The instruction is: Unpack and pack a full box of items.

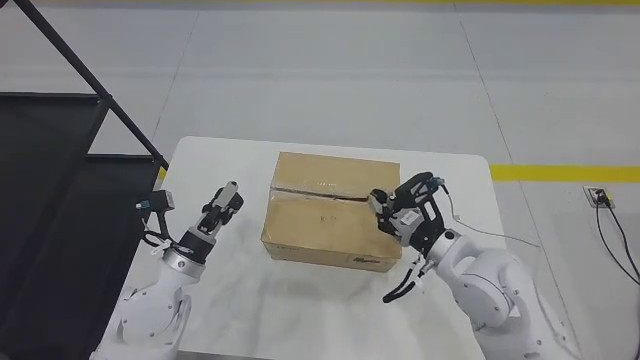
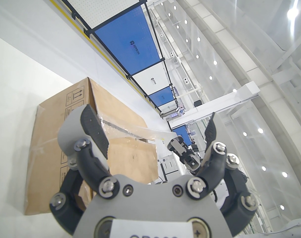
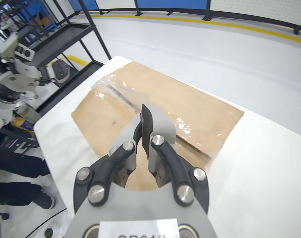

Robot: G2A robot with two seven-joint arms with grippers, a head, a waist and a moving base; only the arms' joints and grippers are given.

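Observation:
A closed brown cardboard box lies in the middle of the white table. A strip of clear tape runs along its top seam and is lifted off the lid at one end. My right gripper is at the box's right edge, just above the lid. In the right wrist view, the right gripper is shut on the end of that tape. The left wrist view shows the tape stretched from the box to the right gripper. My left gripper is held open left of the box, apart from it.
A black shelving rack stands against the table's left side. A thin cable trails over the table behind the right arm. Bare table lies in front of the box and on both sides.

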